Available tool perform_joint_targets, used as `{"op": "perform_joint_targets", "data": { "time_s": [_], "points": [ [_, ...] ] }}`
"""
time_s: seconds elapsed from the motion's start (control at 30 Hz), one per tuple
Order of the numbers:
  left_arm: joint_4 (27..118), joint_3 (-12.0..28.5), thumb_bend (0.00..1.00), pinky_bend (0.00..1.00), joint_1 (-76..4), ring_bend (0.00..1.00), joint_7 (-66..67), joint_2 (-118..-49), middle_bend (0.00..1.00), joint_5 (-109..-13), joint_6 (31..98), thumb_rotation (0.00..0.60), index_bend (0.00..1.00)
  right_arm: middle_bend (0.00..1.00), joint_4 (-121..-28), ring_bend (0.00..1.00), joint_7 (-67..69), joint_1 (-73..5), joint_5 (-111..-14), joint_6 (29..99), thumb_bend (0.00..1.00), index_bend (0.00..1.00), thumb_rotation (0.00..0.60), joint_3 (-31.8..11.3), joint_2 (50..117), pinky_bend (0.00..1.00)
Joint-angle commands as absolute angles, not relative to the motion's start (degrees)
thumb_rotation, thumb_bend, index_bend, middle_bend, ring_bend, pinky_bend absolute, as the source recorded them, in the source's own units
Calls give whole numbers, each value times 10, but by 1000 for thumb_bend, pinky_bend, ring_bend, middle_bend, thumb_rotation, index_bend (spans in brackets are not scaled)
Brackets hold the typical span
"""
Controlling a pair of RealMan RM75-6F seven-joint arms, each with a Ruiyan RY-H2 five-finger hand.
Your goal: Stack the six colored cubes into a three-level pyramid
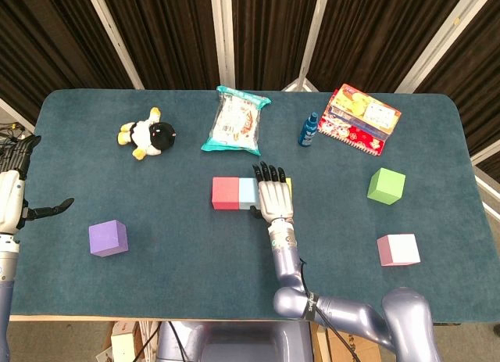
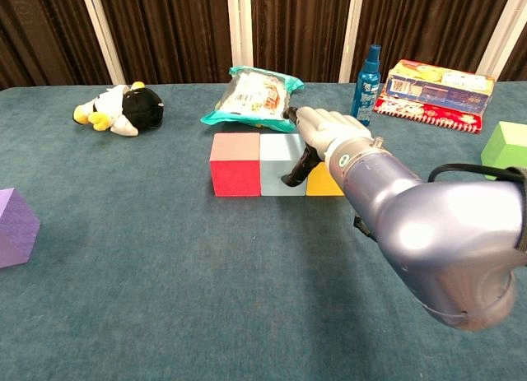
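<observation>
A: Dark curtains behind, teal cloth table. Where's the base row?

B: Mid-table, one tight line: red cube, pale blue cube, yellow cube, faces touching. In the head view the yellow one is mostly hidden under the right hand.

A: Hand state?

B: Right hand lies flat over the yellow cube, fingers stretched out toward the far edge, thumb hanging down at the seam between blue and yellow in the chest view. It grips nothing. Left hand sits at the left table edge, spread, nothing in it, well apart from everything.

A: So which step?

B: My read: squaring up the bottom level. Three of six placed, no second level yet.

A: Loose cubes?

B: Purple cube front-left, green cube right, pink cube front-right. All well apart from the row.

A: Next move?

B: Probably lift the right hand straight off without nudging the row, then fetch green or pink, both on its side. Second-level cube has to straddle a seam, so the row must stay gapless.

A: Clutter?

B: Plush penguin, snack bag, blue bottle, printed box, all along the far side, out of the working area.
</observation>
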State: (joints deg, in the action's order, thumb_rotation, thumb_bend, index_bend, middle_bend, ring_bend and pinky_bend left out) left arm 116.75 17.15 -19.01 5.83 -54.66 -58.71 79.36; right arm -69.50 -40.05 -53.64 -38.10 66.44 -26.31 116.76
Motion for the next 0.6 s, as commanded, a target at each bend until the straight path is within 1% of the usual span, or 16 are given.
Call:
{"op": "perform_joint_targets", "data": {
  "time_s": [0.03, 0.4, 0.6],
  "points": [
    [1168, 172, 122, 42, -190, 0, 58, -547, 20, -587, 794, 600, 0, 0, -695, 0, -401, -535, -381, 665, 308, 0, 600, -262, 1168, 0],
    [1168, 172, 123, 42, -190, 0, 57, -546, 20, -588, 794, 600, 0, 0, -711, 0, -407, -529, -383, 673, 308, 0, 600, -256, 1163, 0],
    [1169, 172, 123, 42, -189, 0, 56, -546, 20, -590, 796, 600, 0, 0, -739, 0, -402, -520, -397, 687, 308, 0, 600, -254, 1149, 0]
  ]
}}
